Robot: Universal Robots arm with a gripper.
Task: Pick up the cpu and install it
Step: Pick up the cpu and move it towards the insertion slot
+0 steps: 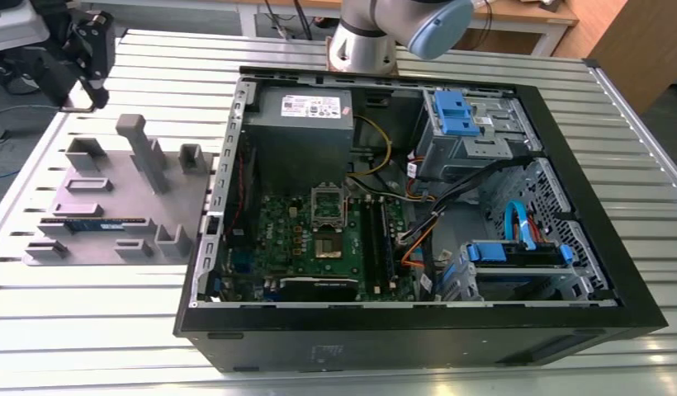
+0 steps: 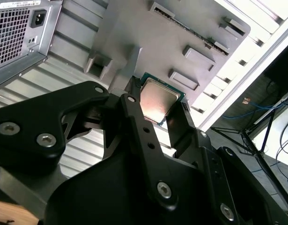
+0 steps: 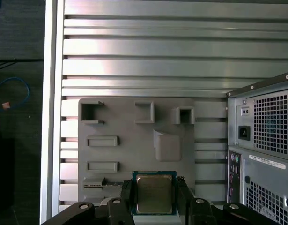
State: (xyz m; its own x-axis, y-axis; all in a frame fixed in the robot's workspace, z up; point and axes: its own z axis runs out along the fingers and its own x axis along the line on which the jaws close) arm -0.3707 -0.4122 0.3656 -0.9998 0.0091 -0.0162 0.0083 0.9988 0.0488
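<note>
The cpu (image 3: pixel 154 191) is a small square chip with a silvery top and a thin greenish rim. It sits between the two black fingers of my gripper (image 3: pixel 154 199), which is shut on its opposite edges. The second wrist view shows the same hold, with the cpu (image 2: pixel 158 99) clamped in the gripper (image 2: pixel 158 108) above the grey fixture plate (image 2: pixel 181 28). In the exterior view the gripper (image 1: pixel 94 97) hangs high at the exterior view's left, above the far end of the fixture plate (image 1: pixel 118 194). The motherboard's cpu socket (image 1: pixel 329 235) lies open inside the computer case (image 1: pixel 427 322).
A blue-green memory stick (image 1: pixel 100 223) lies in a slot of the fixture plate. The open case holds a power supply (image 1: pixel 303 107), blue drive cages (image 1: pixel 460 111) and loose cables (image 1: pixel 427 223). The ribbed metal table (image 1: pixel 97 322) surrounds both.
</note>
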